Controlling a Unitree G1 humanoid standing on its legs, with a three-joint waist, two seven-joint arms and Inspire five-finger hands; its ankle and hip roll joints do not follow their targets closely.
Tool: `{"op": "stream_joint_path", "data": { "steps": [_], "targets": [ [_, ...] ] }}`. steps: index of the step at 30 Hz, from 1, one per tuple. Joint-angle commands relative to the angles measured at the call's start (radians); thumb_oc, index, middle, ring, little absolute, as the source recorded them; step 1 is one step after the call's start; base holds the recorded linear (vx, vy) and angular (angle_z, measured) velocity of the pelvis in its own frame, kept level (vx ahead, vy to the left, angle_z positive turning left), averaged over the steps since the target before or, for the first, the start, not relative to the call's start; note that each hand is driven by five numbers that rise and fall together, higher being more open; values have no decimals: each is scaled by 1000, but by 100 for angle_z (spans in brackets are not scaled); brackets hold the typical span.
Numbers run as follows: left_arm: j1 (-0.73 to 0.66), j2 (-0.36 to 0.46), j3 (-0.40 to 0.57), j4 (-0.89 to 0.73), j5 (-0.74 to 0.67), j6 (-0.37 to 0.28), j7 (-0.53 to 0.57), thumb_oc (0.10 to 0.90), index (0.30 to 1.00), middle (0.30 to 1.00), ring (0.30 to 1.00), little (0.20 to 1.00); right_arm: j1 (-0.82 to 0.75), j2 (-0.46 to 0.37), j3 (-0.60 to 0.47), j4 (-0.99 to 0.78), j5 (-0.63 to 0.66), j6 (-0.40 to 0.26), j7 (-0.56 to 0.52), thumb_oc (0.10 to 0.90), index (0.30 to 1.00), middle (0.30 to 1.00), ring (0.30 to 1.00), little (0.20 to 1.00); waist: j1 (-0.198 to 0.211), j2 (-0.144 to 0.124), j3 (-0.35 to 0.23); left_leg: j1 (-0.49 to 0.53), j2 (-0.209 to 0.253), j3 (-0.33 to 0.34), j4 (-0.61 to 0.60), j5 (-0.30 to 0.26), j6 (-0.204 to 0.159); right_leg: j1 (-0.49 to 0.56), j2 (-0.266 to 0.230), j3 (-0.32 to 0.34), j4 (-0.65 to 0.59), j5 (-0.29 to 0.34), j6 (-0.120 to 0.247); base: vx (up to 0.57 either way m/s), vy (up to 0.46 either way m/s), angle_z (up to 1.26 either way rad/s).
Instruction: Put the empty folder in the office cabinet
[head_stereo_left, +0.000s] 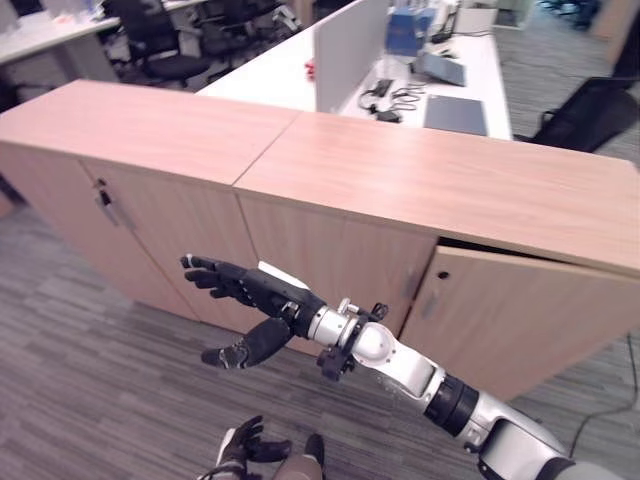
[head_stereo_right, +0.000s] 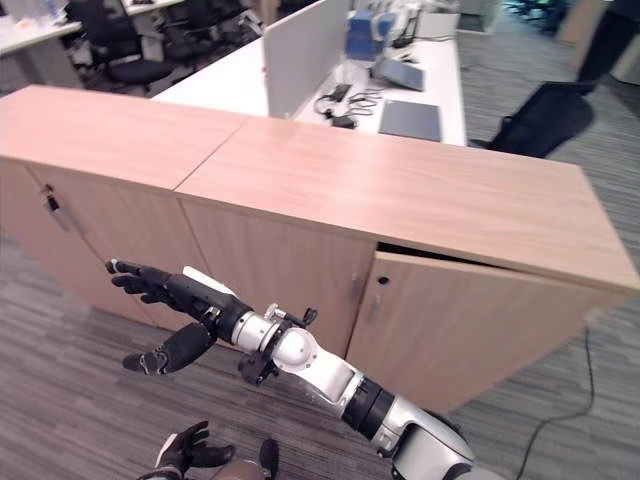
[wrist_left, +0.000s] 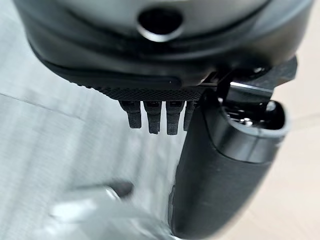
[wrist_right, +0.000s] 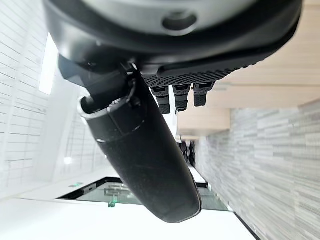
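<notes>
Two empty hands, cabinet door ajar

Left hand (head_stereo_left: 245, 445) hangs low at six o'clock, fingers loosely spread, holding nothing. Right hand (head_stereo_left: 240, 290), fingers straight and thumb apart, reaches toward nine o'clock across the shut doors, probably mid-swing. Office cabinet (head_stereo_left: 400, 180) top is bare; at three o'clock its door (head_stereo_left: 520, 310) stands slightly ajar, offering entry. I see no folder.

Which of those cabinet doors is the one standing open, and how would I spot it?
Find the long wooden cabinet that runs across the room in front of the white desks. Follow its front to the robot's right end, past the outstretched right robot hand. The door there is ajar, tilted out with a dark gap along its top edge, while its neighbours sit flush and closed.
</notes>
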Motion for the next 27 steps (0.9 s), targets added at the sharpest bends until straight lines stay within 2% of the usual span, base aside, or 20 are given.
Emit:
{"op": "stream_joint_path", "data": {
  "steps": [1,3,5,6,7,8,9,10,11,12,13,14,16,18,19,21,27],
  "targets": [
    [41,16,-81,18,60,3,-8,800,900,900,900,900,1,-25,-151,26,-11,-65,-23,800,900,900,900,900,-15,26,17,73,104,-23,-9,-84,-133,-67,39,39,30,-52,34,72,218,20],
    [22,3,-112,-8,82,1,-23,800,900,900,900,900,82,-54,-191,106,-74,-53,-26,800,900,900,900,900,-41,36,18,106,75,-25,-27,-111,-99,-132,-16,65,174,-40,64,99,236,3],
    [-7,1,-143,-37,103,5,-27,800,900,900,900,900,174,-75,-222,182,-151,-31,-38,800,900,900,900,900,-86,43,30,143,43,-40,-52,-127,-71,-193,-65,110,318,35,94,113,222,-11],
    [-24,2,-154,-51,103,3,-25,800,900,900,900,900,207,-88,-243,219,-178,-29,-44,800,900,900,900,900,-112,54,38,148,39,-52,-57,-127,-60,-235,-65,157,384,75,106,126,153,24],
    [-59,19,-171,-81,92,-3,-26,800,900,900,900,900,296,-101,-309,314,-220,-27,-79,800,900,900,900,900,-160,74,51,173,38,-88,-72,-135,-55,-298,-26,275,453,61,125,81,85,41],
    [-59,19,-172,-82,92,-3,-26,800,900,900,900,900,296,-102,-310,314,-220,-27,-79,800,900,900,900,900,-158,76,48,168,42,-87,-71,-133,-55,-301,-21,275,448,67,124,125,27,37],
    [-76,37,-170,-101,75,-11,-28,800,900,900,900,900,340,-104,-355,377,-213,-27,-98,800,900,900,900,900,-193,82,57,183,41,-113,-83,-134,-60,-320,23,346,429,16,111,52,-7,28],
    [-77,37,-170,-101,75,-11,-28,800,900,900,900,900,339,-104,-355,377,-213,-28,-98,800,900,900,900,900,-191,85,55,180,45,-112,-83,-132,-61,-321,27,346,424,20,109,98,-31,38],
    [-86,50,-164,-112,59,-16,-32,800,900,900,900,900,357,-108,-384,422,-213,-27,-112,800,900,900,900,900,-208,81,62,189,38,-126,-86,-133,-66,-319,49,386,378,-10,112,97,-141,62],
    [-113,74,-153,-129,26,-29,-34,800,900,900,900,900,407,-113,-453,498,-243,-32,-159,800,900,900,900,900,-232,79,62,187,38,-148,-93,-139,-78,-308,67,417,209,-20,87,141,-201,42],
    [-118,79,-147,-132,12,-33,-29,800,900,900,900,900,414,-113,-471,548,-258,-29,-175,800,900,900,900,900,-241,77,59,193,40,-144,-100,-142,-85,-328,57,407,157,0,82,140,-242,24],
    [-127,79,-149,-130,8,-38,-33,800,900,900,900,900,437,-100,-504,599,-251,-29,-190,800,900,900,900,900,-253,69,52,194,37,-150,-100,-145,-91,-311,55,424,77,6,90,123,-172,-3],
    [-123,73,-137,-131,-13,-46,-36,800,900,900,900,900,481,-65,-568,718,-198,-20,-204,800,900,900,900,900,-272,60,41,206,36,-148,-100,-152,-96,-283,60,473,23,27,90,101,-140,7],
    [-123,73,-137,-131,-13,-47,-37,800,900,900,900,900,480,-65,-569,719,-198,-21,-204,800,900,900,900,900,-270,59,42,209,36,-147,-100,-153,-96,-280,60,474,20,28,90,35,-88,26],
    [-117,62,-124,-125,-35,-52,-31,800,900,900,900,900,501,-53,-613,799,-163,-15,-214,800,900,900,900,900,-280,61,33,210,42,-140,-99,-152,-105,-265,61,483,-7,34,89,81,-196,1],
    [-102,44,-121,-116,-50,-48,-40,800,900,900,900,900,529,-51,-616,832,-160,-7,-209,800,900,900,900,900,-287,67,19,223,50,-131,-109,-150,-109,-234,64,476,-51,43,82,82,-163,-3],
    [-70,3,-185,-83,15,-36,-69,800,900,900,900,900,541,-81,-651,898,-141,0,-204,800,900,900,900,900,-319,93,19,246,72,-130,-115,-142,-130,-185,90,471,-98,39,62,18,-97,-10]
  ]
}}
